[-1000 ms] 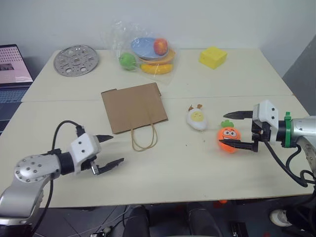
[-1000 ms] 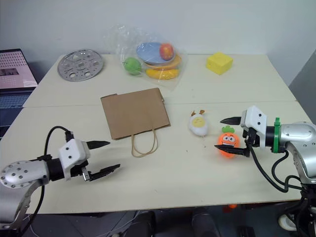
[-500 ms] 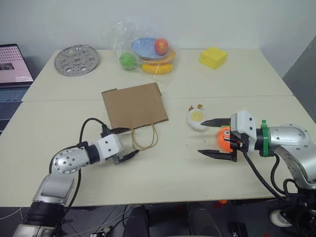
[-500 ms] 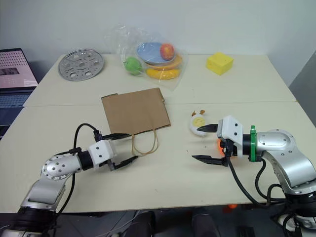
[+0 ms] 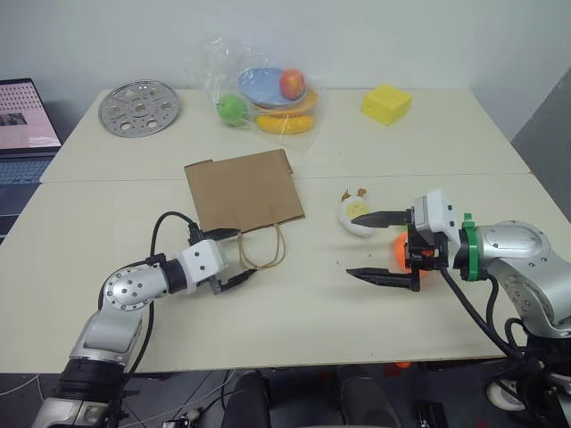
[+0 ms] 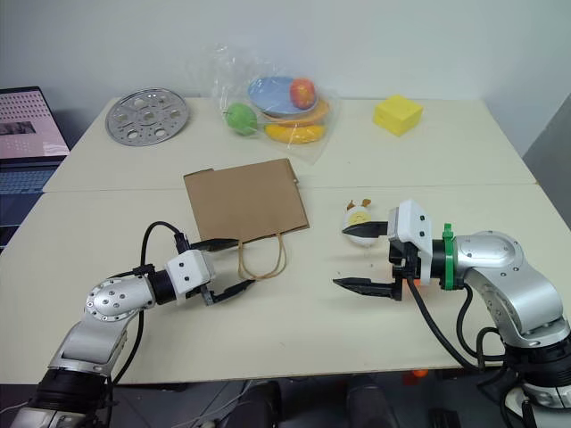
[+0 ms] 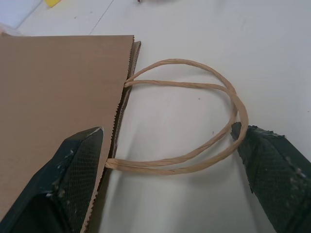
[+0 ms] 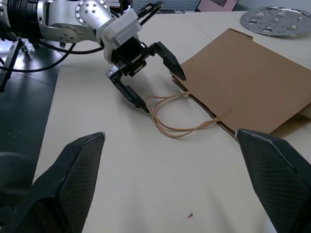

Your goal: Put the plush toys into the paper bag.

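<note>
Inspection is running from the robot's left to its right across the table (image 5: pixel 294 312).

Left tool (image 5: pixel 230 259) is sitting with its fingers apart and holding nothing, straddling the handle loops (image 7: pixel 194 121) of the paper bag (image 5: pixel 241 193). One finger is lying over the bag's mouth edge and the other just outside the far bend of the loops. The bag is lying flat and closed on the table, mouth toward the robot. It is judged light and thin, likely to crease or slide if pushed; the twisted loops or the serrated mouth edge are offering the only practical hold, and the mouth will need opening before anything goes in.

White egg-shaped toy (image 5: pixel 355 214) is resting on the table to the right of the bag, well apart from it. Right tool (image 5: pixel 379 247) is hanging with its fingers spread wide and empty, its upper finger reaching across the front of the egg toy. The orange carrot toy (image 5: pixel 412 254) is lying behind the tool body, mostly hidden. Both toys are judged soft, light and compressible, safe to pinch across the middle.
</note>
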You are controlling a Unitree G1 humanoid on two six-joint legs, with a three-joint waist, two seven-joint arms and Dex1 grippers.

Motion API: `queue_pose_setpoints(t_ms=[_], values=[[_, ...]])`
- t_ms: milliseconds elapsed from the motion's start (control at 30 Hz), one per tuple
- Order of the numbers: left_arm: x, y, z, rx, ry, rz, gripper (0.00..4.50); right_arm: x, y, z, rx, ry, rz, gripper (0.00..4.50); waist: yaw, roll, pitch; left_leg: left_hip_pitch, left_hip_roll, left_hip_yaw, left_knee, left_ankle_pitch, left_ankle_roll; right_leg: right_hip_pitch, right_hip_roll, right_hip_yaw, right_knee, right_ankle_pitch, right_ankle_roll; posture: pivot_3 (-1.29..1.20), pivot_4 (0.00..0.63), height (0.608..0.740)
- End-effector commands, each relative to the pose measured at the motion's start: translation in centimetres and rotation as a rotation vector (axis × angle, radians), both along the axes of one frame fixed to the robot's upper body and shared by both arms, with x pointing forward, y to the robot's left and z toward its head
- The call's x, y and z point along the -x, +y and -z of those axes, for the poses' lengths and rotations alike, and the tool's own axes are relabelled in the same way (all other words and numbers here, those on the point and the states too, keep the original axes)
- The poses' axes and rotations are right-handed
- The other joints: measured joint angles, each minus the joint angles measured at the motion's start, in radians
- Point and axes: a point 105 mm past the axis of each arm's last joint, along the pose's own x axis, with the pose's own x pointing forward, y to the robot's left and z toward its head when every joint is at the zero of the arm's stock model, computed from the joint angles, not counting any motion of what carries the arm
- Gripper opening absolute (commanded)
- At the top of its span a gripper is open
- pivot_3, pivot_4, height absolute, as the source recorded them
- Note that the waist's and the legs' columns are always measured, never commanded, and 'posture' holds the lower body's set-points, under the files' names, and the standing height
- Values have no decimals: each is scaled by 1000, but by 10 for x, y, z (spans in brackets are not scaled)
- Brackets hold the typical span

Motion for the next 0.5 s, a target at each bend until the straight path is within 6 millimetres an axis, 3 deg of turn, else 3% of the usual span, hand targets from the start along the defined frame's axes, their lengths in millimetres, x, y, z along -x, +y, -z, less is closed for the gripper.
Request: queue_pose_setpoints(t_ms=[33, 133, 233, 500], values=[[-3, -3, -8, 24, -31, 8, 4482, 3, 3, -10, -15, -47, -19, 4500, 0, 0, 0, 0, 0, 0, 0, 0, 0, 0, 0, 0, 0, 0, 0, 0, 150, 740], [-5, -5, -5, 43, -20, 15, 4482, 3, 4, -8, -16, -44, -19, 4500, 0, 0, 0, 0, 0, 0, 0, 0, 0, 0, 0, 0, 0, 0, 0, 0, 150, 740], [-5, -8, -3, 50, -4, 32, 3886, 3, 5, -7, -15, -42, -20, 4500, 0, 0, 0, 0, 0, 0, 0, 0, 0, 0, 0, 0, 0, 0, 0, 0, 150, 740], [-4, -4, -2, 49, 27, 54, 1283, 4, 6, -5, -20, -37, -23, 4500, 0, 0, 0, 0, 0, 0, 0, 0, 0, 0, 0, 0, 0, 0, 0, 0, 150, 740]])
